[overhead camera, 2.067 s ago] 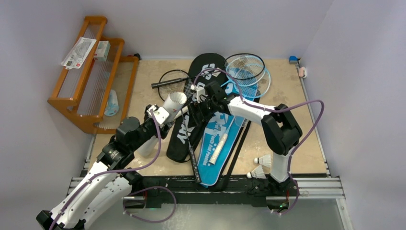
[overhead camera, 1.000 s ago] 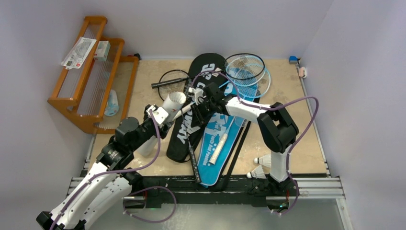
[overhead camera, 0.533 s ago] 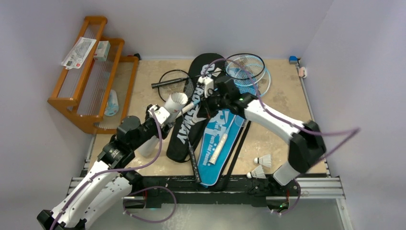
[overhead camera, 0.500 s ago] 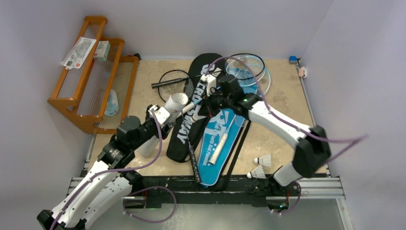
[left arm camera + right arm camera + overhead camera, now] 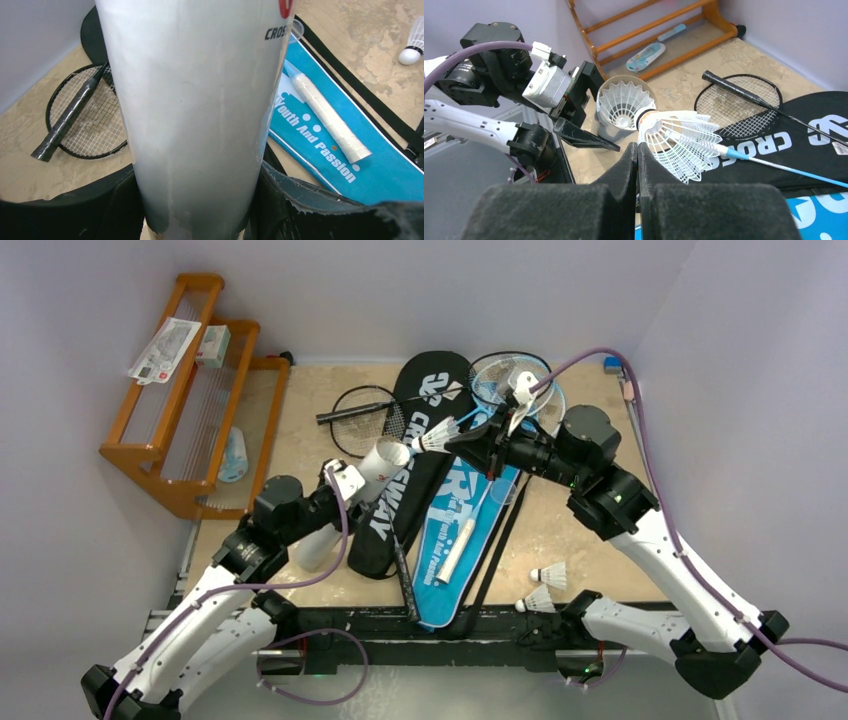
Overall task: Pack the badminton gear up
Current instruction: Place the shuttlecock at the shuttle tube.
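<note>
White cylindrical tube [image 5: 385, 458], clamped in the left gripper [image 5: 200, 205] at eight o'clock, tilts its mouth toward one o'clock. Beyond, the right gripper [image 5: 637, 155], closed, pinches a white plastic shuttlecock [image 5: 674, 142] by its skirt, cork leading; best to align axes before releasing.

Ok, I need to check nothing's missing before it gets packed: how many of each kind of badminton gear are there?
shuttlecocks: 4 (one already inside the tube)
rackets: 4
racket covers: 2
tube: 1
Total: 11
</note>
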Tool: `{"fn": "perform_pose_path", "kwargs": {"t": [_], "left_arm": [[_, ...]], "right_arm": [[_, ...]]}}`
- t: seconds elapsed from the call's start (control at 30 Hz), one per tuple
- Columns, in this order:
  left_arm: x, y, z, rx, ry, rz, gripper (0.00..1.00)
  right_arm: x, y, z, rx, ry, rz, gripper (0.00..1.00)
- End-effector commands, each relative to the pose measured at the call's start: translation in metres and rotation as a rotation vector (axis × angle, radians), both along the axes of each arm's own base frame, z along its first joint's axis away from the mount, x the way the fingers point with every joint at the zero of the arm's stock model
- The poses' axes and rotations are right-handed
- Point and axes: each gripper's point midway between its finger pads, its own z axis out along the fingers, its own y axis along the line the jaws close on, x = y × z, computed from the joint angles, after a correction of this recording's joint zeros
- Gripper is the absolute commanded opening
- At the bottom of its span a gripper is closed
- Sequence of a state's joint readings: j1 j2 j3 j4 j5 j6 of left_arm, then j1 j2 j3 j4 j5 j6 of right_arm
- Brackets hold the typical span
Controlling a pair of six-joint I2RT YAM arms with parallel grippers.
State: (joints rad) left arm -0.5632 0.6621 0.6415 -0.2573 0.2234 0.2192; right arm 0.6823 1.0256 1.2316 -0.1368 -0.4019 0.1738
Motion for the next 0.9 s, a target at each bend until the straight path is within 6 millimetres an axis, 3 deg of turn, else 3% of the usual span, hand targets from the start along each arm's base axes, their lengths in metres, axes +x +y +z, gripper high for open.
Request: {"fn": "perform_pose_path", "kwargs": {"t": [0.0, 0.33, 0.6, 0.8, 0.83, 0.87], "left_arm": [[-0.007, -0.017, 0.012, -0.061, 0.003, -0.095, 0.44], [-0.023, -0.034, 0.011, -0.092, 0.028, -0.222, 0.44], [-0.026, -0.037, 0.012, -0.1, 0.024, -0.249, 0.44], [-0.036, -0.045, 0.012, -0.12, 0.043, -0.323, 0.44], [-0.037, -0.046, 0.013, -0.121, 0.043, -0.325, 0.44], [-0.036, -0.045, 0.012, -0.121, 0.042, -0.325, 0.44]], "right_arm": [[-0.007, 0.003, 0.022, 0.032, -0.053, 0.044, 0.0], [-0.027, 0.037, 0.004, 0.006, 0.054, 0.315, 0.0], [-0.023, 0.049, -0.024, -0.05, 0.166, 0.362, 0.0], [-0.038, 0.058, -0.023, 0.013, 0.197, 0.485, 0.0], [-0.04, 0.058, -0.022, 0.019, 0.2, 0.493, 0.05], [-0.041, 0.058, -0.022, 0.021, 0.2, 0.501, 0.16]]}}
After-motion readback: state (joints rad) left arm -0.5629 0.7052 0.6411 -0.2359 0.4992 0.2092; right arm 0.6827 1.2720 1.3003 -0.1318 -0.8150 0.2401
